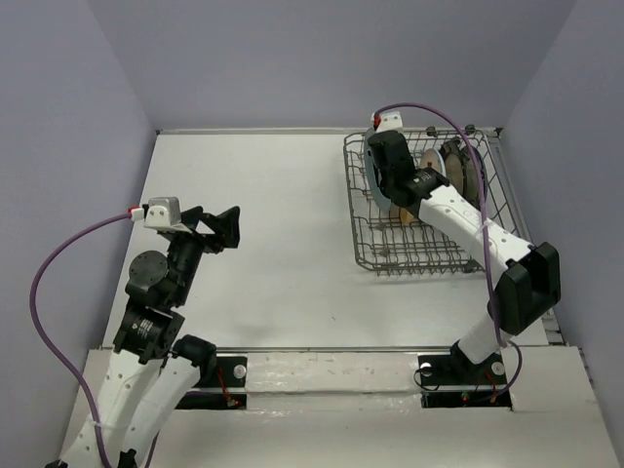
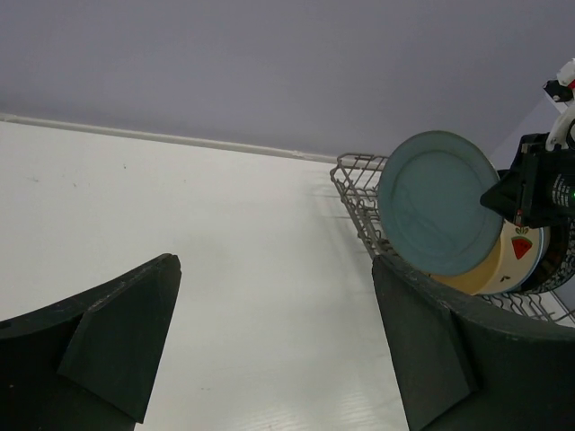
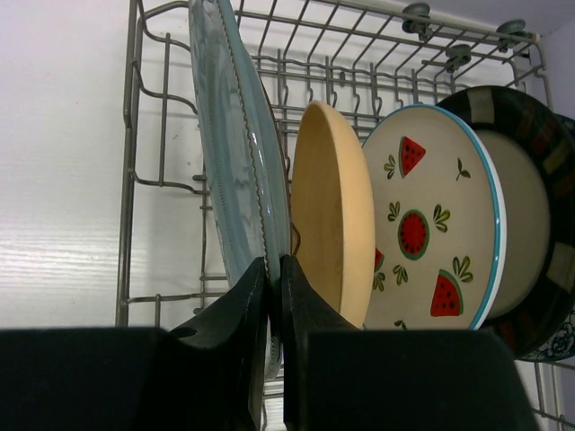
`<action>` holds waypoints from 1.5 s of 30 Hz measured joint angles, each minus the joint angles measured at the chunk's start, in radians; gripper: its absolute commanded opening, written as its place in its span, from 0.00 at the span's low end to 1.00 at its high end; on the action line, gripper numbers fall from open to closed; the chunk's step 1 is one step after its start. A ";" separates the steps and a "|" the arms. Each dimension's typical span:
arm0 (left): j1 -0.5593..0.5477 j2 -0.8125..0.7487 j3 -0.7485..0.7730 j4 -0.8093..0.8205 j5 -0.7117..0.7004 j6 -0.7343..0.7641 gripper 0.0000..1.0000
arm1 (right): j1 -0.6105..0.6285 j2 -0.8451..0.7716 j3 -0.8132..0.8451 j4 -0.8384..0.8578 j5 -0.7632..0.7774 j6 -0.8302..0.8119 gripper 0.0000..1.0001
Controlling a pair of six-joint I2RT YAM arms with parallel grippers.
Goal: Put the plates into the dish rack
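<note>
Lilac-grey walls close in a white bench, with the dish rack sitting at its far right corner. The right claw is pressed together on the rim of the teal-blue plate, which stands on edge at the left end of the rack, just beside the yellow plate. Next along are the watermelon plate and the dark-rimmed plate, and a sliver of blue-patterned rim peeks out behind them. All of these stand upright between the tines.

The left claw hangs spread and empty over the left side of the bench, well apart from the rack.

I'd judge the teal-blue plate to be stiff, glazed and fairly heavy for a two-finger pinch. It looks slick under the pads and likely to chip if it knocks the wire or its yellow neighbour. The rim is the only sensible hold, and a grip there lets the plate swing like a pendulum. Whether its lower edge is already seated between tines I cannot tell, so letting go calls for care.
</note>
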 measured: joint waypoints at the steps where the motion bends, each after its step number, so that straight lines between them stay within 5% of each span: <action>1: -0.002 0.000 0.000 0.000 0.000 0.000 0.99 | 0.000 0.003 0.000 -0.003 0.000 0.008 0.07; 23: -0.016 0.003 0.000 0.000 0.000 0.000 0.99 | 0.000 0.013 -0.091 0.006 0.006 0.127 0.07; 29: -0.017 0.012 0.000 0.000 0.000 0.000 0.99 | 0.000 0.005 -0.126 0.039 0.023 0.177 0.35; 34: -0.017 0.014 0.000 0.000 0.000 0.000 0.99 | 0.000 0.001 -0.139 0.079 0.021 0.203 0.36; 45: -0.016 0.031 0.000 0.000 0.000 0.000 0.99 | 0.000 -0.036 -0.140 0.095 0.023 0.216 0.60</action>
